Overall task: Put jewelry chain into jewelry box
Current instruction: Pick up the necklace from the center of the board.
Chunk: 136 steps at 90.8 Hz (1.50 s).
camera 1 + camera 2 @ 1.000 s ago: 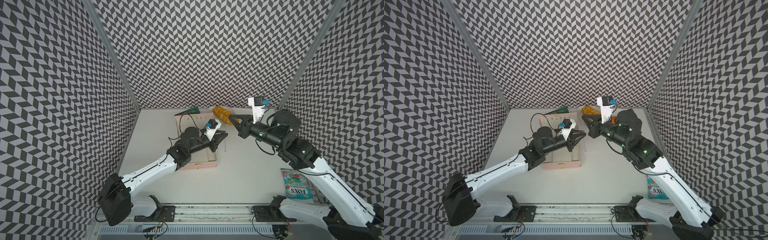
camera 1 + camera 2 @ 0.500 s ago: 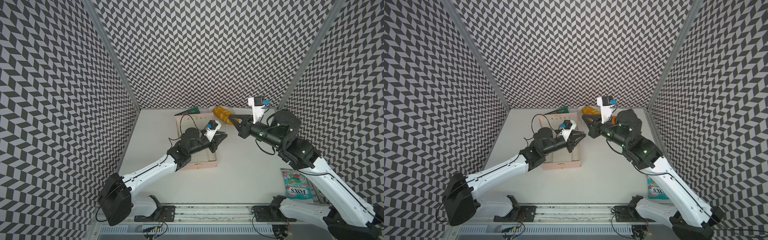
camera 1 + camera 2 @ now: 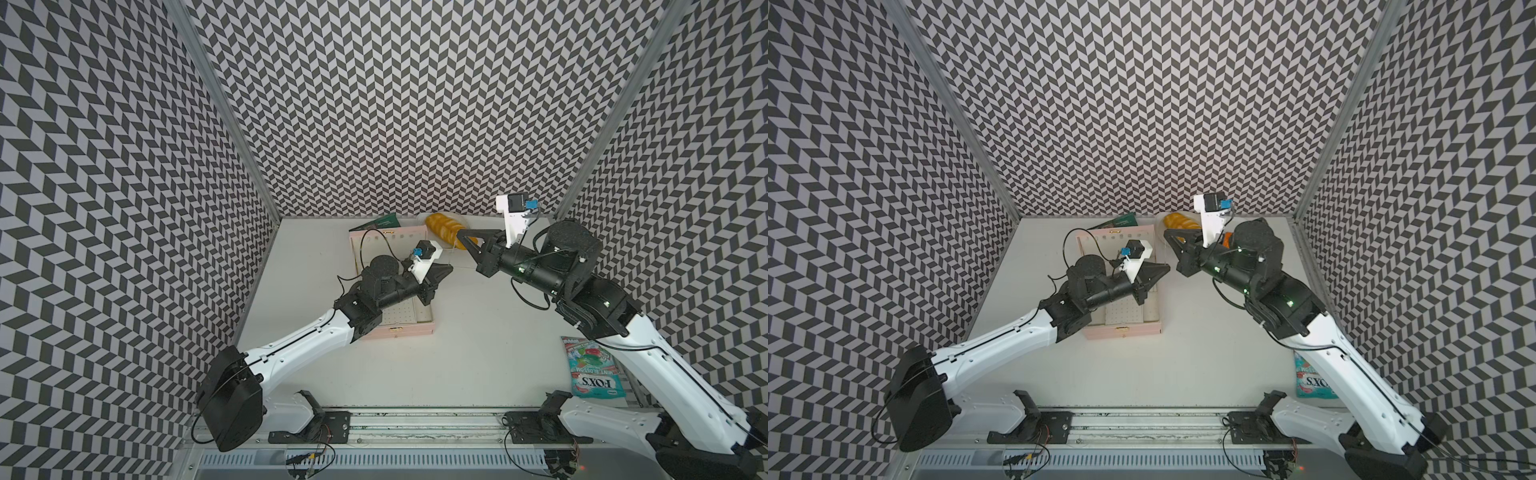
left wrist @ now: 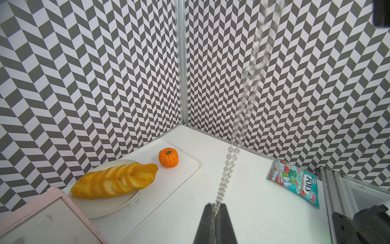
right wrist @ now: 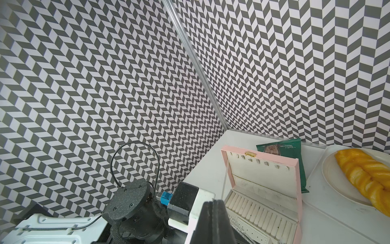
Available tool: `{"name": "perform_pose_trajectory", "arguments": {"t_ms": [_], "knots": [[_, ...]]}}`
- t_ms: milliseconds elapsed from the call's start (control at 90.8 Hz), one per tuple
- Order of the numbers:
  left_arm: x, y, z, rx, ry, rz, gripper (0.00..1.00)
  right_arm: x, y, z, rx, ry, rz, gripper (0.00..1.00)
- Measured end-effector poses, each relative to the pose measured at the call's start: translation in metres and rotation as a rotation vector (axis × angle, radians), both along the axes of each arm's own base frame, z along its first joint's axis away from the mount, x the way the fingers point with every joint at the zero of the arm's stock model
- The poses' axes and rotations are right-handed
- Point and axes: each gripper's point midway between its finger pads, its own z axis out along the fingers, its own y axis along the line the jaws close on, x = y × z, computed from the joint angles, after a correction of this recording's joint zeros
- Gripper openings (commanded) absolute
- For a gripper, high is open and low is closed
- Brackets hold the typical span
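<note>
The left gripper is clamped on the chain, which runs up taut and blurs higher. At the worktop's far corner a tray carries bread on a plate and a pumpkin. The box touches the tray; a candy bag lies at the worktop's edge.

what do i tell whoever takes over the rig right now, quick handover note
left gripper: jaws shut on the chain, which runs taut upward from them.
right gripper: jaws shut, links showing beside them; it appears to hold the chain's upper part.
box: open; the chain is in the air beside it, not inside.
done: box open, chain off the table.
left: bring the chain over the box, lower it in, release.
</note>
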Motion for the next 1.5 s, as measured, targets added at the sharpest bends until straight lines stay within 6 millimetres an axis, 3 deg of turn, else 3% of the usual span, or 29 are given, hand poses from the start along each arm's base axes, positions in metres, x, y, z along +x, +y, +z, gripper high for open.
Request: {"name": "perform_pose_trajectory", "arguments": {"t_ms": [132, 441, 650, 782, 925, 1080, 1223, 1388, 1432, 1498], "knots": [[-0.002, 0.002, -0.002, 0.010, 0.016, 0.002, 0.00, 0.005, 0.001, -0.013, -0.014, 0.010, -0.016, 0.00], [-0.016, 0.019, 0.003, 0.022, 0.062, 0.011, 0.00, 0.014, 0.007, -0.071, -0.075, 0.080, -0.020, 0.00], [-0.019, 0.036, -0.017, 0.081, 0.142, 0.072, 0.00, 0.018, 0.013, -0.114, -0.097, 0.124, -0.007, 0.00], [-0.019, 0.048, -0.028, 0.122, 0.188, 0.116, 0.00, 0.016, 0.019, -0.145, -0.093, 0.172, 0.022, 0.08], [-0.023, 0.061, -0.039, 0.148, 0.233, 0.144, 0.00, 0.016, 0.039, -0.175, -0.084, 0.255, 0.105, 0.13], [-0.026, 0.077, -0.052, 0.168, 0.289, 0.178, 0.00, 0.020, 0.057, -0.202, -0.074, 0.345, 0.158, 0.35], [-0.022, 0.095, -0.055, 0.174, 0.321, 0.237, 0.00, 0.023, 0.062, -0.212, -0.046, 0.391, 0.161, 0.48], [-0.014, 0.124, -0.056, 0.171, 0.343, 0.334, 0.00, 0.031, 0.066, -0.204, 0.015, 0.391, 0.138, 0.50], [-0.012, 0.132, -0.057, 0.171, 0.347, 0.363, 0.00, 0.034, 0.068, -0.204, 0.032, 0.395, 0.131, 0.58], [-0.008, 0.143, -0.058, 0.176, 0.351, 0.411, 0.00, 0.041, 0.069, -0.204, 0.070, 0.417, 0.104, 0.61]]}}
